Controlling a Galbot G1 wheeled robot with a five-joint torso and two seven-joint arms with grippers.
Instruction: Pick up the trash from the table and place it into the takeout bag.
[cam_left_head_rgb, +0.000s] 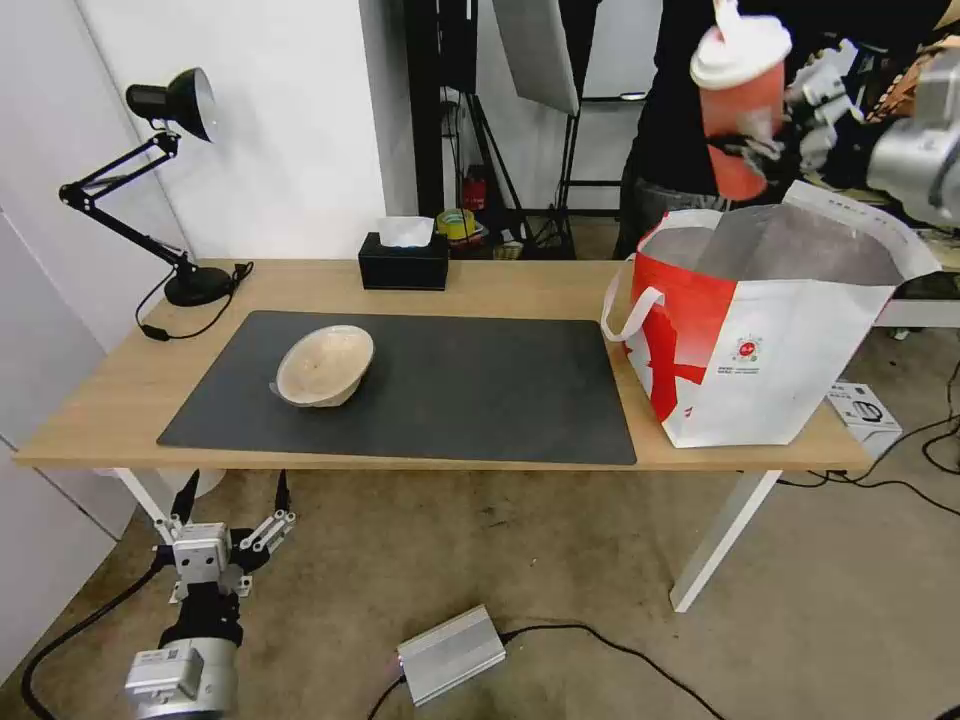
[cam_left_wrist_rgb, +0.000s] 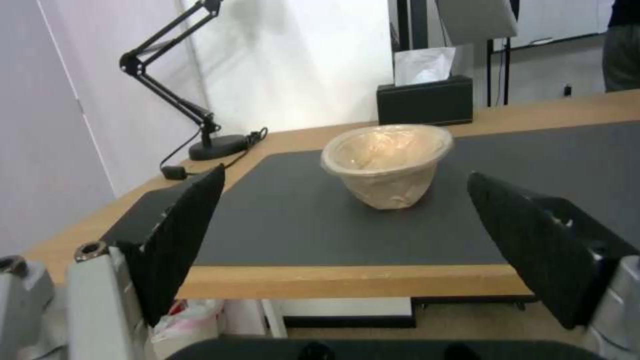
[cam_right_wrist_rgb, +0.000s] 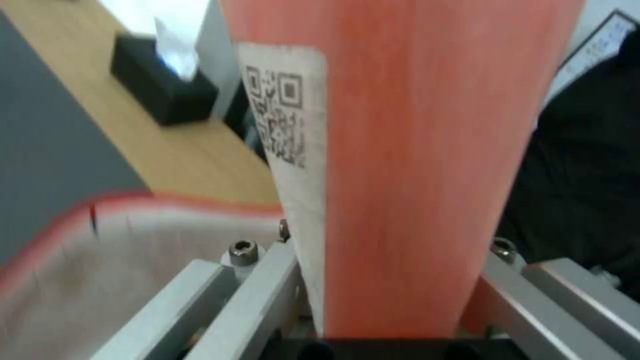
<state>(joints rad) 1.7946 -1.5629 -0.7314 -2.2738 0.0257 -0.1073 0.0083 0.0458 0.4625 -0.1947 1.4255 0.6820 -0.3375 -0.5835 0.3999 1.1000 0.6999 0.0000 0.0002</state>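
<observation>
- The red cup (cam_left_head_rgb: 738, 105) with its white domed lid is in the air directly above the open mouth of the bag (cam_left_head_rgb: 760, 340), tilted a little, its base near the bag's rim.
- The right gripper (cam_left_head_rgb: 765, 150) is clenched on the cup's lower body; in the right wrist view the cup (cam_right_wrist_rgb: 407, 165) sits squeezed between the two metal fingers (cam_right_wrist_rgb: 267, 295), and a white label with a QR code (cam_right_wrist_rgb: 277, 120) runs down its side.
- The bag stands upright on the table (cam_left_head_rgb: 120, 420), just beside the end of the grey mat (cam_left_head_rgb: 480, 400), its silver lining showing and one white strap handle (cam_left_head_rgb: 628, 310) hanging toward the mat.
- The beige bowl (cam_left_head_rgb: 325, 365) sits upright on the mat, tilted a little, well apart from the bag, at the mat's far end from it; the left wrist view shows the bowl (cam_left_wrist_rgb: 387, 167) covered with clear film.
- The left gripper (cam_left_head_rgb: 232, 520) is just out in front of the table's front edge, a little above the table top, near the bowl's end of the table and far from the bag, fingers spread wide with nothing between them; its black pads (cam_left_wrist_rgb: 183, 235) frame the bowl from a distance.
- A black tissue box (cam_left_head_rgb: 404, 262) sits at the table's back edge, behind the mat.
- A black desk lamp (cam_left_head_rgb: 160, 190) stands at the table corner farthest from the bag.
</observation>
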